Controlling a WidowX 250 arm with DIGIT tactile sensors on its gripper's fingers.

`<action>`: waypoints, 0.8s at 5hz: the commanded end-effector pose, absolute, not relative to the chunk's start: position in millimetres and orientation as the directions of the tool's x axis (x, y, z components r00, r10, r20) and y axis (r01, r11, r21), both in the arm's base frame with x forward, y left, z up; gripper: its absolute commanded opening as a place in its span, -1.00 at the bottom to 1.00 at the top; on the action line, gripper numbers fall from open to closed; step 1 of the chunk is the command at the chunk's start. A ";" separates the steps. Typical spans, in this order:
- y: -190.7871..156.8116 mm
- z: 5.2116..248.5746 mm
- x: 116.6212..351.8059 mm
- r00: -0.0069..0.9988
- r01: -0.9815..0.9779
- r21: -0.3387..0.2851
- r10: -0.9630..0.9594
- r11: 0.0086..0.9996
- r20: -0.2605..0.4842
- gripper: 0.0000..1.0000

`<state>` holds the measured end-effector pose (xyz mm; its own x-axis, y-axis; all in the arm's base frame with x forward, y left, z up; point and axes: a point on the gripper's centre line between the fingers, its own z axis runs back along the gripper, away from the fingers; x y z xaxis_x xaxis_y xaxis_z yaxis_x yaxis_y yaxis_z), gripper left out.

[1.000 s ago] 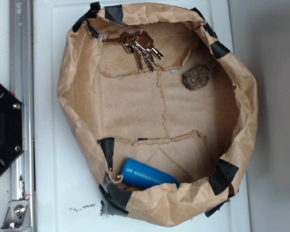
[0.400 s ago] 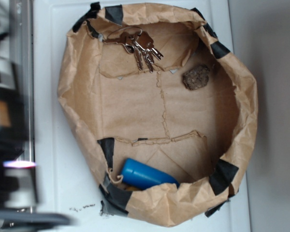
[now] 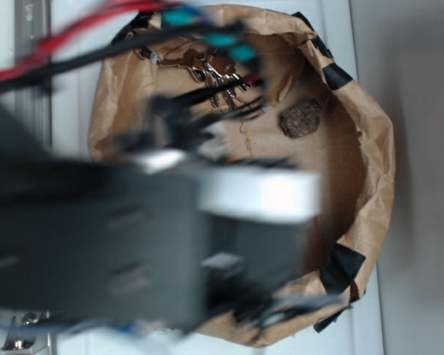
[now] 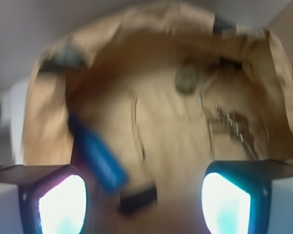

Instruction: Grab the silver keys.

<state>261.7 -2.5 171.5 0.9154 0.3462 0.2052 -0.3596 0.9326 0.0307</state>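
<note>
The silver keys (image 3: pixel 216 70) lie at the back left of the brown paper bag's floor, partly crossed by blurred cables. They show as a smeared grey bunch (image 4: pixel 234 124) at right in the wrist view. My gripper (image 4: pixel 144 204) is open, its two glowing teal fingers wide apart at the bottom corners with nothing between them. It hovers above the bag's floor, well short of the keys. My arm (image 3: pixel 118 229) is a large motion-blurred mass over the bag's left and middle.
The paper bag (image 3: pixel 374 155) has crumpled upright walls patched with black tape (image 3: pixel 342 268). A rough brown rock-like lump (image 3: pixel 301 118) sits right of the keys, seen again (image 4: pixel 186 80) in the wrist view. A blue cylinder (image 4: pixel 97 156) lies at the bag's near side.
The arm has swung in from the left, from outside the bag to over it, and now hides the blue cylinder in the exterior view. Keys, lump and bag have not moved.
</note>
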 end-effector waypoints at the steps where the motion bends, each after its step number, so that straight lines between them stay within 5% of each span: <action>1: 59.6 151.2 272.3 0.859 -0.470 0.045 0.446 0.881 0.252 1.00; 3: 64.7 126.5 237.6 0.920 -0.366 0.141 0.335 0.920 0.204 1.00; 4: 64.7 126.5 237.6 0.920 -0.366 0.141 0.335 0.920 0.204 1.00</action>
